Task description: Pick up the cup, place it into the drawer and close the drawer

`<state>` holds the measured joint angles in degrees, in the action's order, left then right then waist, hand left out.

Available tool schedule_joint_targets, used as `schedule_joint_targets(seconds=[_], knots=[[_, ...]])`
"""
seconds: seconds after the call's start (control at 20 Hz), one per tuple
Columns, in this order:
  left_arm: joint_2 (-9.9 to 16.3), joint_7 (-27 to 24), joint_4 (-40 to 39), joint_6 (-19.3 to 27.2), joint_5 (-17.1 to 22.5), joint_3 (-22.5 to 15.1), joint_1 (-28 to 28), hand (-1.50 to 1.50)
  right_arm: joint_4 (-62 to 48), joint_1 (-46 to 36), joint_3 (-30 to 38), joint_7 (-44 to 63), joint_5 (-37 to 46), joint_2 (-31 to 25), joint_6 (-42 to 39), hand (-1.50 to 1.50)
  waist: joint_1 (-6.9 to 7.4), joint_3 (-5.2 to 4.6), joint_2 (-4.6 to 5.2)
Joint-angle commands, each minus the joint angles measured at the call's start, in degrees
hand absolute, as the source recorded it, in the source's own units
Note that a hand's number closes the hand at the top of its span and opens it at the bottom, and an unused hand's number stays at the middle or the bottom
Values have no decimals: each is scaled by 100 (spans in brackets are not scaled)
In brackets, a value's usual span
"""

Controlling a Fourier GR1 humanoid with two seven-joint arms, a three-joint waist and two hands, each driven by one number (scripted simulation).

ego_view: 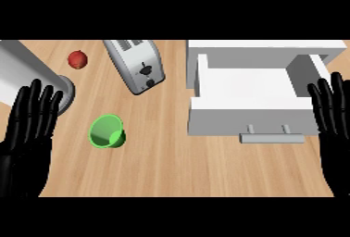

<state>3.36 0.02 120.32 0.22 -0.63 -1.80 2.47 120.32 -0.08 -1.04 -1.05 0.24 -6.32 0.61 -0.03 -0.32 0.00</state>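
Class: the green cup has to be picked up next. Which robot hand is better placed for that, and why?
The left robot hand: the green cup lies just beside it, while the right robot hand sits beyond the open drawer.

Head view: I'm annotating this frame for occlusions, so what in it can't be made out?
- Grey cylinder, head view: cut off by the left edge, base partly behind the left hand; what it is can't be told.
- Right hand: partly cut off by the right edge.
- Drawer: its right side lies behind the right hand.
- Cup: whether it lies tipped can't be settled.
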Motion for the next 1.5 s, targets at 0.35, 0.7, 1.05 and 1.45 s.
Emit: schedule_joint_targets(seconds=[0.35,0.7,1.05,1.45], knots=[[175,57,-774,-1248,1805,98,-373,-150,-125,-99,-174,565,-698,70,-422,-150,-19,28,9],[189,99,-1077,-1333,1914,272,-695,-150,-188,-585,111,1057,-833,51,-348,-150,9,31,-2],[122,311,-823,-1224,1854,229,-488,-150,-15,15,-64,600,-678,257,-480,-150,7,32,-8],[-47,234,-1595,-930,1473,170,-1194,-150,-114,-534,159,900,-730,201,-410,-150,-6,32,-3]])
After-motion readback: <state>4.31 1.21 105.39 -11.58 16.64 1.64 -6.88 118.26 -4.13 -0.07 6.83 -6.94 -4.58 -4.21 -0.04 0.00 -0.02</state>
